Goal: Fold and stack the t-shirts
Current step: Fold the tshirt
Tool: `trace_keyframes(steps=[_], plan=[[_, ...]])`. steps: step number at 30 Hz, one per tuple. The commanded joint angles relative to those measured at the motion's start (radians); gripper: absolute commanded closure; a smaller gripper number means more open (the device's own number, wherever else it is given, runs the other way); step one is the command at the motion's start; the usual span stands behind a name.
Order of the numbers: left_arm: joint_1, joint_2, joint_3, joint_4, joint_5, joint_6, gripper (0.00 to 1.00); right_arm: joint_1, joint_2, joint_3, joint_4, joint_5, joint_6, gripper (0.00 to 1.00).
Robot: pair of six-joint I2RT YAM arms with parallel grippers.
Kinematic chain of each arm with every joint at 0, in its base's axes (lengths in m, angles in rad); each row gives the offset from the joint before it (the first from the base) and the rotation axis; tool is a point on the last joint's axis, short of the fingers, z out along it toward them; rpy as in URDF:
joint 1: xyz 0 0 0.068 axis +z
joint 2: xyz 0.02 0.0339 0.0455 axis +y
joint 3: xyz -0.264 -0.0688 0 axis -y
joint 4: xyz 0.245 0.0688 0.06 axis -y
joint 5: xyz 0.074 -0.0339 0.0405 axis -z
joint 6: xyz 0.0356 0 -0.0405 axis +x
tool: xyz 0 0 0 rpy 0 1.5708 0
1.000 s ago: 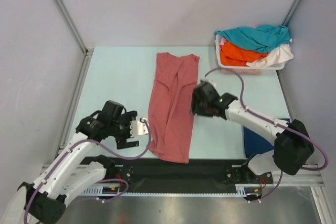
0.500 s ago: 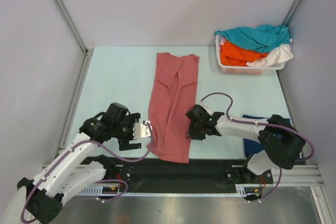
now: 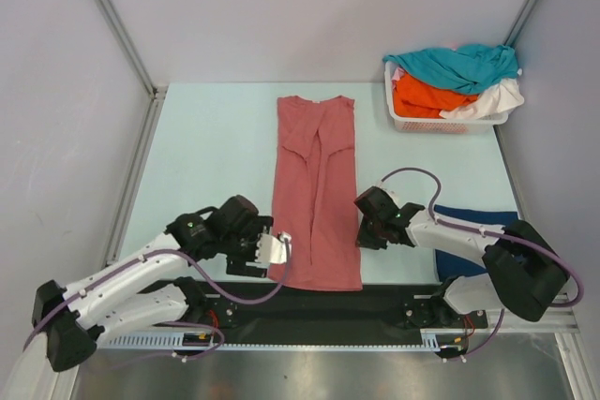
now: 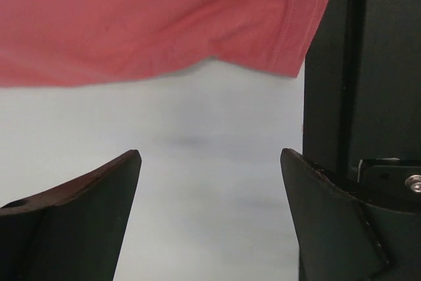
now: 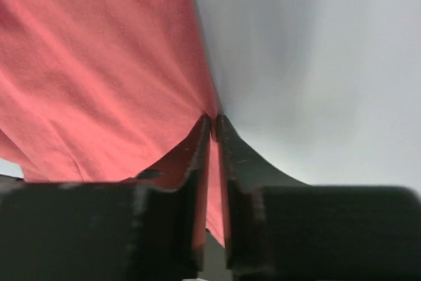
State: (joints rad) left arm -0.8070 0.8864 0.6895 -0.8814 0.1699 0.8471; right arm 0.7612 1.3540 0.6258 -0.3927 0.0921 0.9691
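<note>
The salmon-red t-shirt [image 3: 315,192] lies flat as a long folded strip down the middle of the table. My right gripper [image 3: 360,229] is shut on its right edge near the bottom hem; the cloth [image 5: 118,64] shows pinched between the fingertips [image 5: 212,123]. My left gripper [image 3: 281,248] is open and empty just left of the shirt's lower left corner, whose hem [image 4: 276,44] shows beyond the tips [image 4: 210,156]. A navy t-shirt [image 3: 473,236] lies folded at the right, partly under the right arm. Teal [image 3: 459,63], orange [image 3: 427,98] and white [image 3: 492,100] t-shirts are heaped in the basket.
The white lattice basket [image 3: 441,124] stands at the back right corner. A black strip [image 3: 309,302] runs along the table's near edge, also in the left wrist view [image 4: 368,64]. Grey walls with metal posts close the left, back and right sides.
The right gripper has pulled the shirt's right edge outward, so the lower part lies wider and straighter. The left gripper has moved right, up to the shirt's lower left corner.
</note>
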Motion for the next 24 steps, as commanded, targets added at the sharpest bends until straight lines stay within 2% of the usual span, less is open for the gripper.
trace_keyframes(steps=[1,2,3,6,7,10,14,19,22,23,24], plan=[[-0.156,0.025,0.004,0.094,-0.082,-0.002,0.07,-0.022,-0.038,-0.026,-0.077,0.02,-0.086,0.83],[-0.19,0.055,-0.004,0.102,-0.105,0.001,0.07,-0.026,-0.044,-0.021,-0.086,0.02,-0.089,0.78],[-0.22,0.071,-0.008,0.107,-0.104,0.013,0.07,-0.029,-0.065,-0.02,-0.106,0.021,-0.092,0.66],[-0.348,0.121,-0.03,0.124,-0.093,0.018,0.07,-0.037,-0.12,0.003,-0.176,0.023,-0.102,0.58],[-0.407,0.131,-0.037,0.143,-0.092,0.02,0.07,-0.033,-0.134,0.006,-0.198,0.023,-0.099,0.57],[-0.481,0.152,-0.083,0.195,-0.083,0.05,0.06,0.016,-0.2,-0.014,-0.25,0.018,-0.047,0.55],[-0.503,0.184,-0.137,0.258,-0.09,0.105,0.05,0.13,-0.25,-0.102,-0.212,-0.049,0.106,0.55],[-0.503,0.233,-0.137,0.321,-0.103,0.144,0.08,0.243,-0.259,-0.13,-0.179,-0.057,0.171,0.55],[-0.503,0.25,-0.148,0.357,-0.105,0.135,0.18,0.254,-0.239,-0.15,-0.147,-0.074,0.174,0.55],[-0.503,0.259,-0.147,0.363,-0.112,0.135,0.27,0.256,-0.234,-0.153,-0.134,-0.083,0.18,0.55],[-0.503,0.263,-0.148,0.372,-0.113,0.138,0.3,0.259,-0.231,-0.158,-0.111,-0.083,0.183,0.55]])
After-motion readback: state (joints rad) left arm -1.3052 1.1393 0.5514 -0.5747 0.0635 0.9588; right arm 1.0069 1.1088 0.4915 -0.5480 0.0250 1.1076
